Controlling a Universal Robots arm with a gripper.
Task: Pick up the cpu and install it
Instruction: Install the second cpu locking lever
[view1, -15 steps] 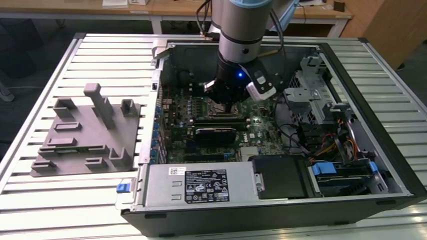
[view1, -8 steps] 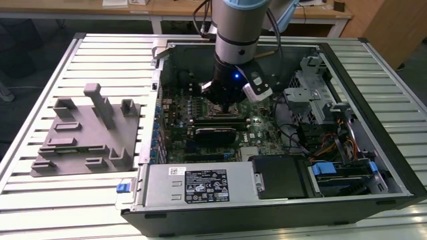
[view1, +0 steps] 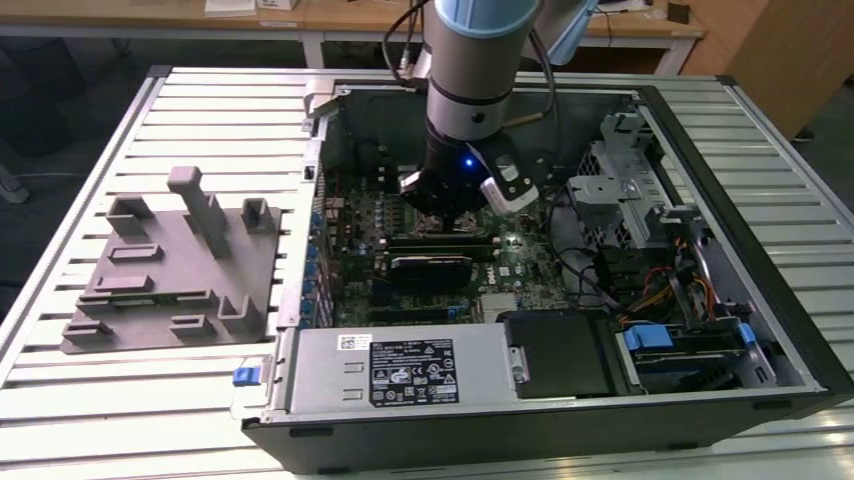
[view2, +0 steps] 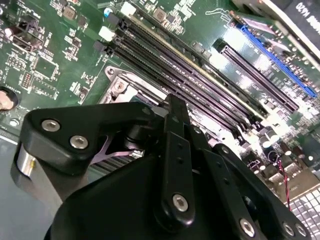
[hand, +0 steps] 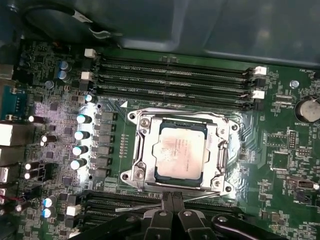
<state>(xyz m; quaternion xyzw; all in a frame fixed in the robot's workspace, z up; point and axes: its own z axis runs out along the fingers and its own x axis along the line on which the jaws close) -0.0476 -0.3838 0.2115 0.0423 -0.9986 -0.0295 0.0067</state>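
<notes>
Inside the open black computer case (view1: 747, 250) on the slatted grey tabletop (view1: 80, 420), the arm's black end effector (hand: 172, 200) hangs low over the green motherboard (hand: 280, 165), fingertips pressed together and holding nothing. The cpu (hand: 181, 150), a flat square chip with a dull silver-grey metal top, lies seated within the shiny metal socket frame (hand: 145, 165). The end effector's linkage hides part of that frame in the second wrist view.

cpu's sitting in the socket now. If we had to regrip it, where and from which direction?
From straight above, probably. The cpu lies flat inside the metal socket frame, whose rails hug all four edges, so there is little side access for fingers. Only the shiny top face is exposed; its thin rim looks recessed. A pinch on two opposite edges, fingers descending vertically, seems the only option. The gripper sits beside the frame.
</notes>
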